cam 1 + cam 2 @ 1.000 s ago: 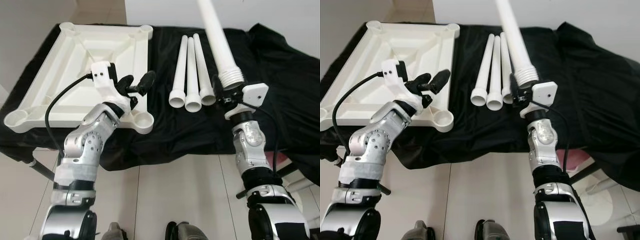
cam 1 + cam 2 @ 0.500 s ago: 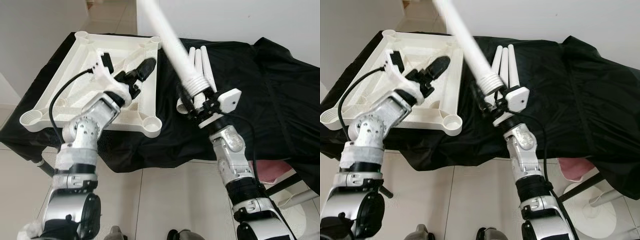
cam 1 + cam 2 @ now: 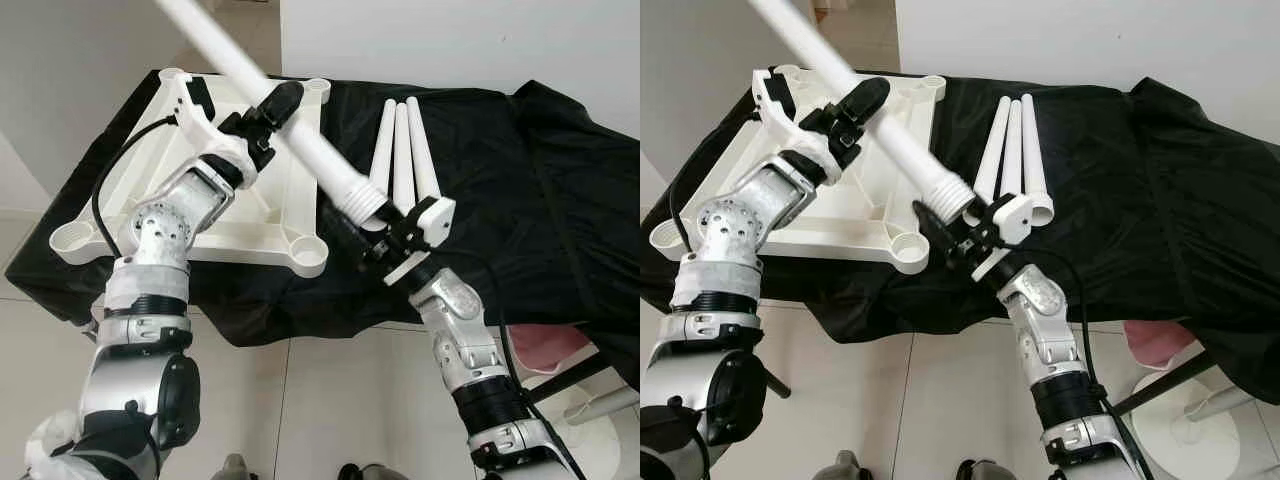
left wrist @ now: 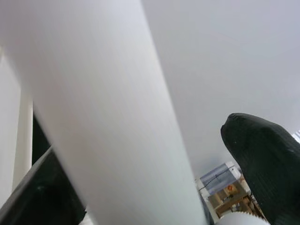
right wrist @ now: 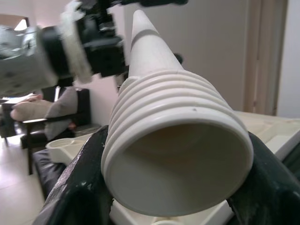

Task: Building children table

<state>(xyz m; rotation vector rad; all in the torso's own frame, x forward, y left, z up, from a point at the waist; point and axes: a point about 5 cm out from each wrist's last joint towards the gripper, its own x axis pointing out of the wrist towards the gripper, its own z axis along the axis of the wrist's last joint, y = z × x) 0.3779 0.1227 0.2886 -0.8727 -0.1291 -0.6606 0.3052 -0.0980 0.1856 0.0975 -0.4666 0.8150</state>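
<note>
Gripping white tapered table leg [image 3: 300,150] at ribbed threaded end, right pincer [image 3: 372,232] clamped, left pincer [image 3: 262,112] open round shaft

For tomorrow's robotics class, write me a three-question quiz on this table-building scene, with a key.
1. True or false: the right tool is shut on the threaded end of the white leg.
2. How many spare legs lie on the black cloth?
3. Which corner socket of the upturned tabletop lies nearest the held leg's threaded end: A near right, B far left?

Key: 1 true; 2 three; 3 A.
</note>
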